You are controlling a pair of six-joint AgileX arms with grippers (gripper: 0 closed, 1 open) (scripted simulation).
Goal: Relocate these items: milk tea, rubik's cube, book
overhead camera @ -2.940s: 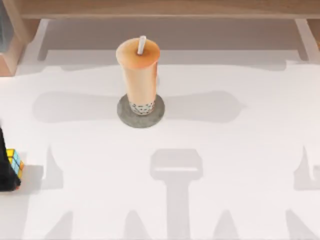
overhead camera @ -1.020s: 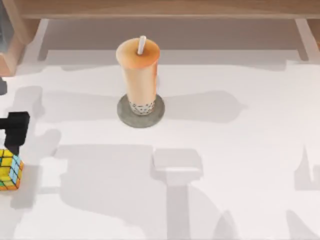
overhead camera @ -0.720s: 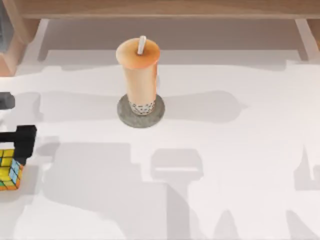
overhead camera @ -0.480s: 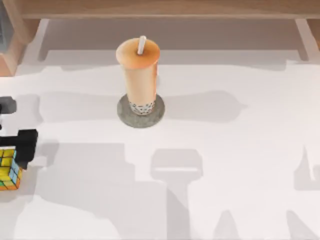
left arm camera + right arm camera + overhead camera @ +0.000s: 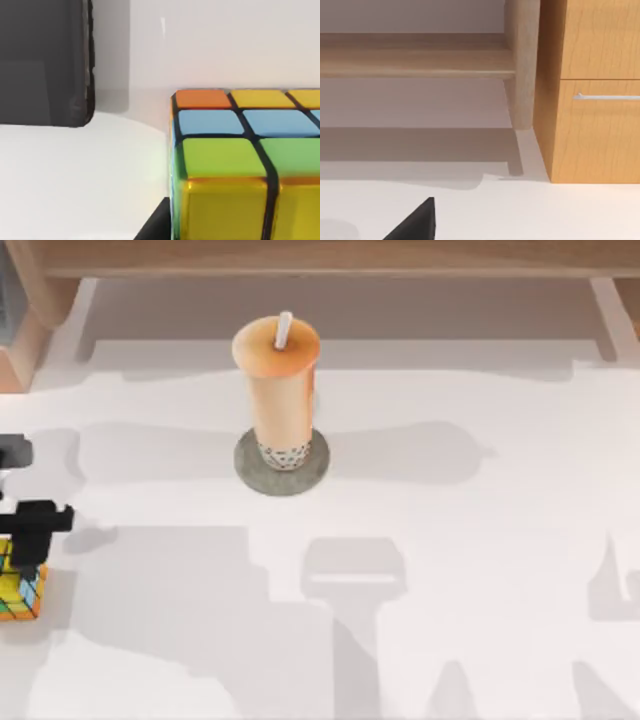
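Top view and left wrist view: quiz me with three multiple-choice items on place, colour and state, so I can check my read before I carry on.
1. Where is the cube?
A. table's left edge
B. centre
C. right edge

2. What colour is the lid of the milk tea?
A. green
B. orange
C. white

3. How is the milk tea standing?
A. tipped over
B. upright on the grey disc
C. lifted off the table

Answers:
1. A, it sits at the left edge, with the left pincer just above it.
2. B, the flat lid is orange.
3. B, its base rests on the disc.
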